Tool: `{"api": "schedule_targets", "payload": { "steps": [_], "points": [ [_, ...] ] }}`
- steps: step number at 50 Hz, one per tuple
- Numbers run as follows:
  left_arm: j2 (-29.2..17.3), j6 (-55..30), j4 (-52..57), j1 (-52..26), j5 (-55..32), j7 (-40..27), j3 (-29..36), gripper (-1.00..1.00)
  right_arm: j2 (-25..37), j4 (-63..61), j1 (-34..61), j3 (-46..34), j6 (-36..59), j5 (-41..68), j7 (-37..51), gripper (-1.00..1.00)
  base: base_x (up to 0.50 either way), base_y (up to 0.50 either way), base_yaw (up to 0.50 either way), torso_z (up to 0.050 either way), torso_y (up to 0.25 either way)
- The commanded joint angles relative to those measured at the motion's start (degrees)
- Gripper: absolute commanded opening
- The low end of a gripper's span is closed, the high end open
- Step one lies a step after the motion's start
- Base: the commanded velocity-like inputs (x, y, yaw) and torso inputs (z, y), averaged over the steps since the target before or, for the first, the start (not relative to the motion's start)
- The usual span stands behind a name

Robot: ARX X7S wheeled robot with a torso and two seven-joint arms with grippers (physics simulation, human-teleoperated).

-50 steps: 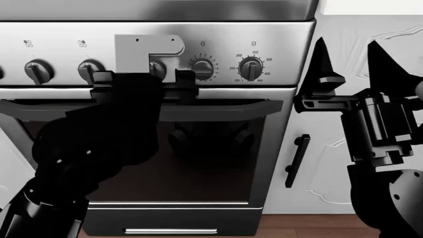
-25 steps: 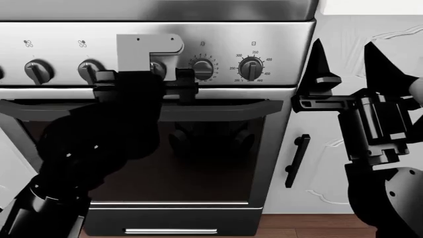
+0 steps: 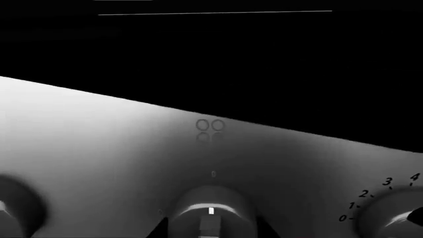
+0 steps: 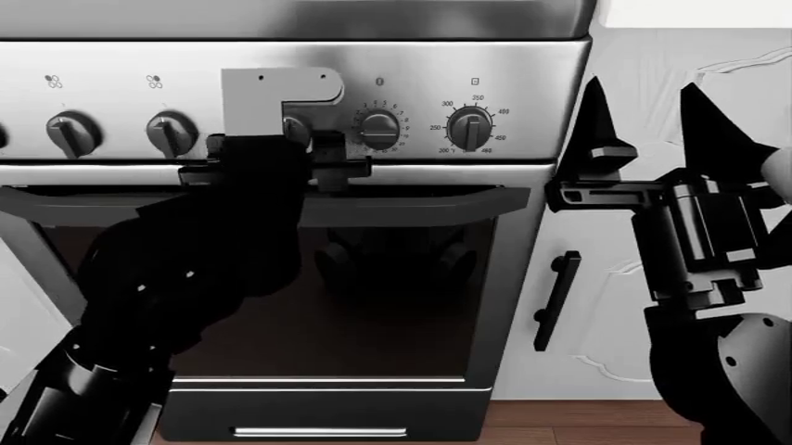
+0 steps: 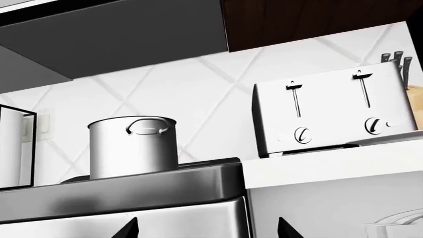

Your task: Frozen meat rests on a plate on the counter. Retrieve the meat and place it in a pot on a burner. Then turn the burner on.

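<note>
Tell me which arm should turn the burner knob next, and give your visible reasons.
Left. The left gripper is at the control panel, and its wrist view shows a knob directly ahead. The right gripper is open beside the stove, pointing up in front of the cabinet door.

Both arms are matte black and chunky, the left wrist (image 4: 278,93) capped by a pale grey bracket

Sharp, evenly lit render; glossy steel

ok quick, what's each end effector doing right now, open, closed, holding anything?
Left end effector: at a stove knob, grip cannot be told.
Right end effector: open, empty.
</note>
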Motion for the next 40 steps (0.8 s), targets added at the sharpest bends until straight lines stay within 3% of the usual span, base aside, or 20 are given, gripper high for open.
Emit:
{"api": "schedule_targets", "payload": {
  "steps": [1,16,40],
  "points": [
    [-0.17,1.8,-0.03,0.5,-0.26,1.33,-0.81,-1.0,0.09,-0.19,-0.19,0.05,0.0,-0.06,0.1,1.0,0.0,0.0,0.0,0.0,0.0],
    [-0.02,4.37,-1.92,1.44,-2.04,1.6,-4.13,-1.0,0.56,-1.2,-0.29,0.36,0.41,0.32,0.84,1.0,0.0,0.0,0.0,0.0,-0.002],
    [4.49,13.73,-4.53,6.55,-11.81,-1.82,-17.48,-1.0,0.6,-1.13,0.01,0.1,0.69,0.12,0.6,1.0,0.01,0.0,0.0,0.0,-0.006]
  ]
}}
